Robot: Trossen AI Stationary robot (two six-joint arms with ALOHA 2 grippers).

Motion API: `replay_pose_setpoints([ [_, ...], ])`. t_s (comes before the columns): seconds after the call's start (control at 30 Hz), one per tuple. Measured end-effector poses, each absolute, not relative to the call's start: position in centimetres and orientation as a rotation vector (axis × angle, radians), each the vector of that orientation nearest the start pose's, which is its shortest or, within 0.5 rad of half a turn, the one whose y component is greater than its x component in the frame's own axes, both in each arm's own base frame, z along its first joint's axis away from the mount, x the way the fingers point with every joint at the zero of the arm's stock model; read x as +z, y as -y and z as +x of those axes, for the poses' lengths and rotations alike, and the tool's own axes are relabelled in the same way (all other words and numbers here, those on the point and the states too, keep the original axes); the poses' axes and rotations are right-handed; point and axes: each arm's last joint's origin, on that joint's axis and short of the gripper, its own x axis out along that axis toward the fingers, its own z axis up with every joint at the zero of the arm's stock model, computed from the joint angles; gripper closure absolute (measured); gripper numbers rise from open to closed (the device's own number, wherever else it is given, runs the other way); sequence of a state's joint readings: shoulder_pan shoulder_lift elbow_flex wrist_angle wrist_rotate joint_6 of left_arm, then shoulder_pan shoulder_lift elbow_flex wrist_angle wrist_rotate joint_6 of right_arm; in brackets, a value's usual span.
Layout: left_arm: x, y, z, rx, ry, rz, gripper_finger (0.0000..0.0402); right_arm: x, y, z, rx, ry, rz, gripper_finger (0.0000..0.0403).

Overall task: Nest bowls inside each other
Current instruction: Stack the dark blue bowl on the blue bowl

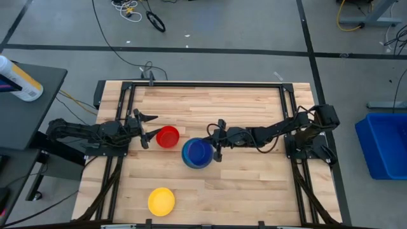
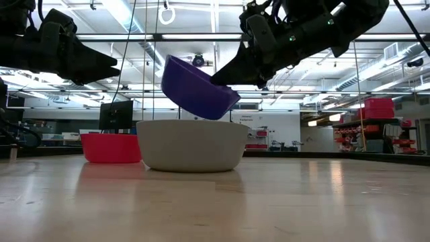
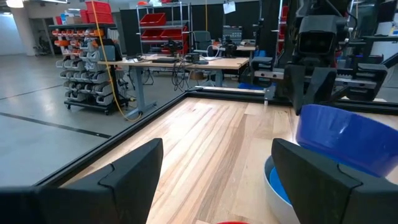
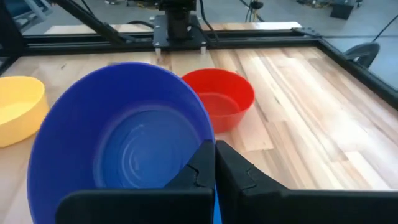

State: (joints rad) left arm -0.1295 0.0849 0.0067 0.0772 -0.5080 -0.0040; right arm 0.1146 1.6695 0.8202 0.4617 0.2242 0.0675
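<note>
Seemingly four bowls: red bowl [image 1: 168, 137], yellow bowl [image 1: 161, 201], dark blue bowl [image 1: 196, 152], grey bowl [image 2: 192, 144].

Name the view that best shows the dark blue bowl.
Right wrist view: the dark blue bowl fills much of its left half, rim pinched by the right gripper. Low view shows it tilted above the grey bowl; high view, its top; left wrist, its side.

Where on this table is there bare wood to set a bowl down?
Bare wood: the whole far strip of the table, and the near right corner beyond the yellow bowl. Crowded: the middle, where the red bowl, the open left gripper and the right gripper holding the dark blue bowl cluster.
</note>
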Motion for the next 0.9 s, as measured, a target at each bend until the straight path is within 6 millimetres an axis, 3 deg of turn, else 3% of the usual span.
replay_pose_setpoints([
  [0.4, 16.6, -0.1, 10.0, 0.379, -0.001, -0.003, 0.0094, 18.2, -2.3, 34.0, -0.082, -0.441, 0.039, 0.0403],
  [0.9, 16.6, -0.1, 10.0, 0.378, -0.001, 0.001, 0.0094, 20.3, -2.5, 35.3, -0.034, -0.494, 0.019, 0.0403],
])
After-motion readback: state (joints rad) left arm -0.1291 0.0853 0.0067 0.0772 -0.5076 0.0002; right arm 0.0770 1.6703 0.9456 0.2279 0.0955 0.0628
